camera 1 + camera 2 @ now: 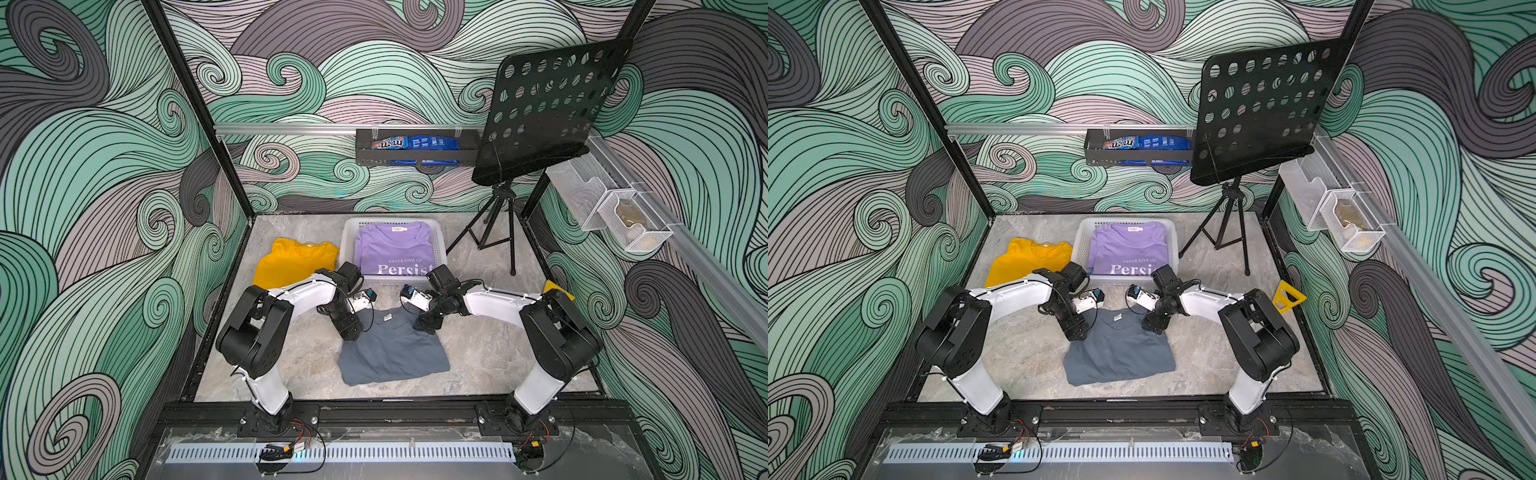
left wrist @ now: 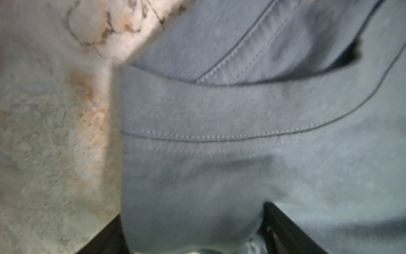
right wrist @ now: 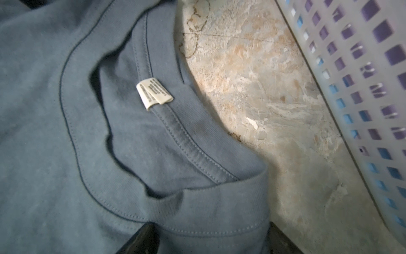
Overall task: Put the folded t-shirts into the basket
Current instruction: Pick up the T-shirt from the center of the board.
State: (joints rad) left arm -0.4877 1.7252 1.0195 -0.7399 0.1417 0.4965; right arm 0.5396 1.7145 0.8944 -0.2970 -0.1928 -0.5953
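The slate grey t-shirt [image 1: 392, 353] lay flat on the marbled table [image 1: 490, 365] in the lower centre of both top views, just short of the white basket [image 1: 350, 237]. The basket already held the lavender t-shirt [image 1: 392, 249], and the mustard t-shirt [image 1: 293, 262] lay at its left. The main risk, as I judged it, was the fold coming undone. Both grippers sat at the collar end only, so the unsupported lower half could sag, drag on the table or catch the basket's near rim. Pinching only the top layer would peel it open. Both arms reached inward, elbows out, wrists bent down. The left gripper [image 1: 350, 330] and right gripper [image 1: 428, 326] straddled the shirt's shoulders, jaws spread and not pinching, with dark fingers [image 2: 283, 228] on either side of the cloth.
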